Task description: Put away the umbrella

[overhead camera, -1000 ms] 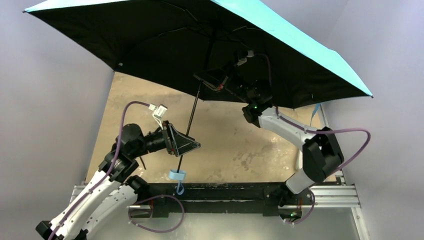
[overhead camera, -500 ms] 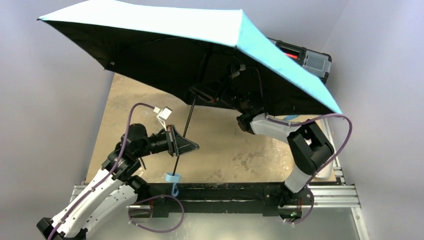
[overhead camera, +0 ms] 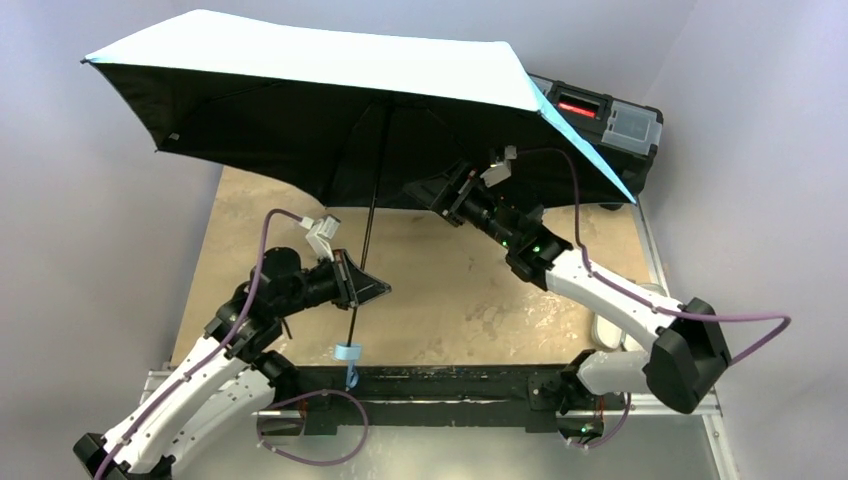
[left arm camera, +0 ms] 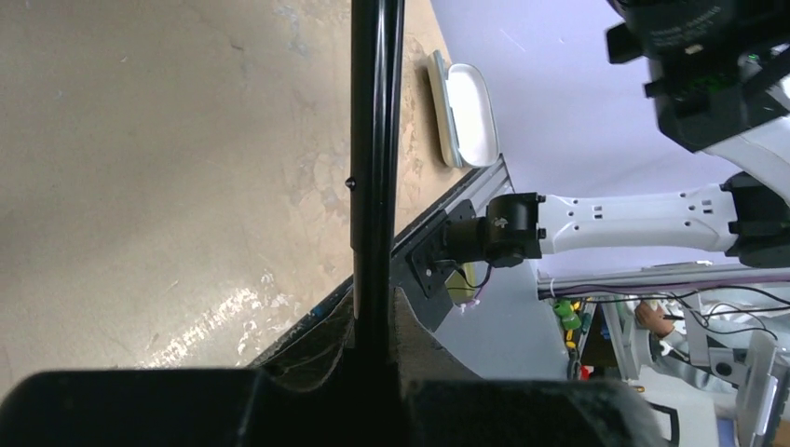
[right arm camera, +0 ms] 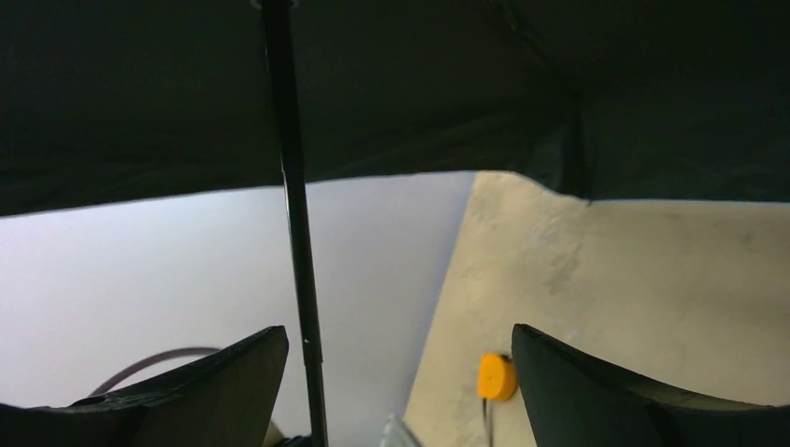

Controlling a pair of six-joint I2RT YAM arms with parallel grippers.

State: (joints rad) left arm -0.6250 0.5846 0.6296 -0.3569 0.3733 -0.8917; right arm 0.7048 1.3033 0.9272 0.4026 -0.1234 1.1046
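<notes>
Top view: one open umbrella (overhead camera: 320, 60) is held above the table (overhead camera: 450, 300), its shaft (overhead camera: 371, 215) clamped by the left gripper (overhead camera: 366, 290), the left arm (overhead camera: 200, 380) bent and raised; the right gripper (overhead camera: 440, 190) is set under the canopy (overhead camera: 290, 130), the right arm (overhead camera: 600, 295) stretched over the table; left wrist view: the shaft is pinched between closed jaws; right wrist view: the jaws are spread, nothing gripped; one tape measure (right arm camera: 497, 376) is seen on the table.

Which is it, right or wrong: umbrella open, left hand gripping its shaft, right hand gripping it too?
Wrong only on the right hand: the right wrist view shows it open, not clamping the shaft. The umbrella is open, left hand gripping its shaft.
</notes>
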